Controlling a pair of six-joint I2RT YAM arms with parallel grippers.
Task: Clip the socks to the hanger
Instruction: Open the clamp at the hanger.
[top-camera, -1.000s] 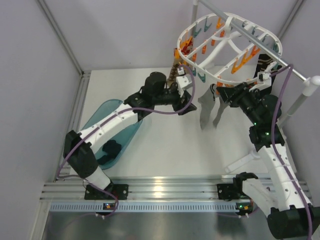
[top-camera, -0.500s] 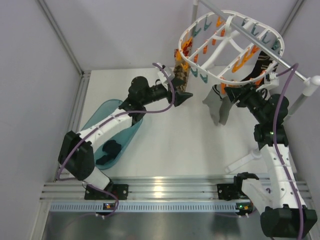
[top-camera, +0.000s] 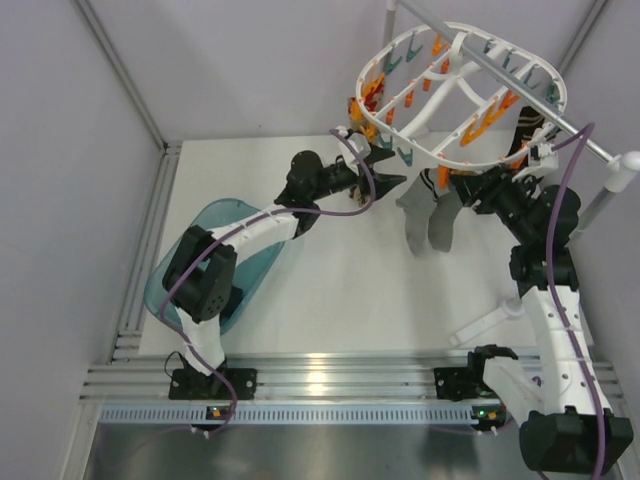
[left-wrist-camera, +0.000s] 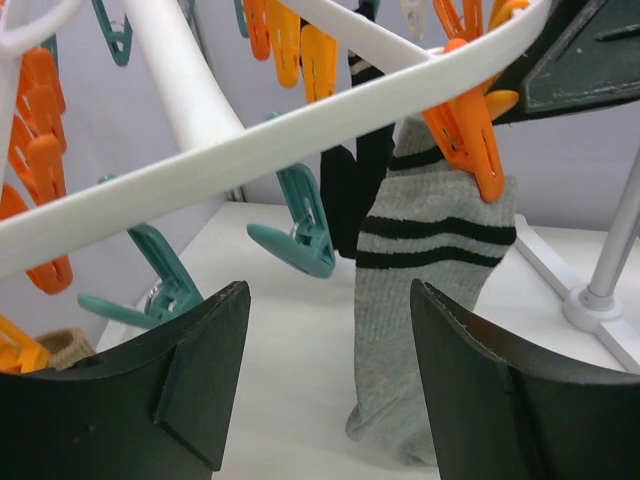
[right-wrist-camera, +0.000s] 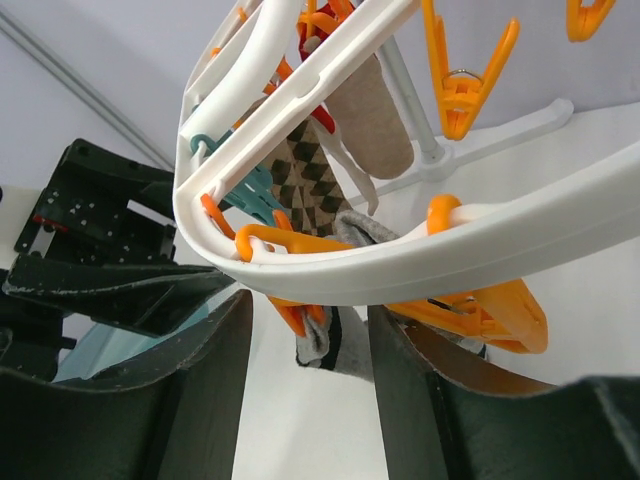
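Note:
The white hanger (top-camera: 437, 153) hangs at the back right, ringed with orange and teal pegs. Two grey socks (top-camera: 425, 215) with black stripes dangle from its near rim. My left gripper (top-camera: 390, 181) is open just left of them. In the left wrist view nothing lies between its fingers (left-wrist-camera: 200, 370), and a grey sock (left-wrist-camera: 430, 260) hangs from an orange peg (left-wrist-camera: 470, 140) ahead. My right gripper (top-camera: 455, 188) is open under the rim. Its fingers (right-wrist-camera: 410, 400) flank an orange peg (right-wrist-camera: 300, 310) clamped on a grey sock cuff (right-wrist-camera: 335, 345). A zigzag sock (right-wrist-camera: 310, 170) hangs beyond.
The teal tub (top-camera: 195, 235) lies at the left, partly under my left arm. A metal rod (top-camera: 520, 85) carries the hanger, and its stand (top-camera: 600, 200) rises at the right with a white foot (top-camera: 490, 320) on the table. A black striped sock (top-camera: 525, 125) hangs at the far side.
My left gripper drew back to the left, then pushed right and up to the ring's near edge, jaws open. The hanger and grey socks swayed. The right gripper stayed under the rim.

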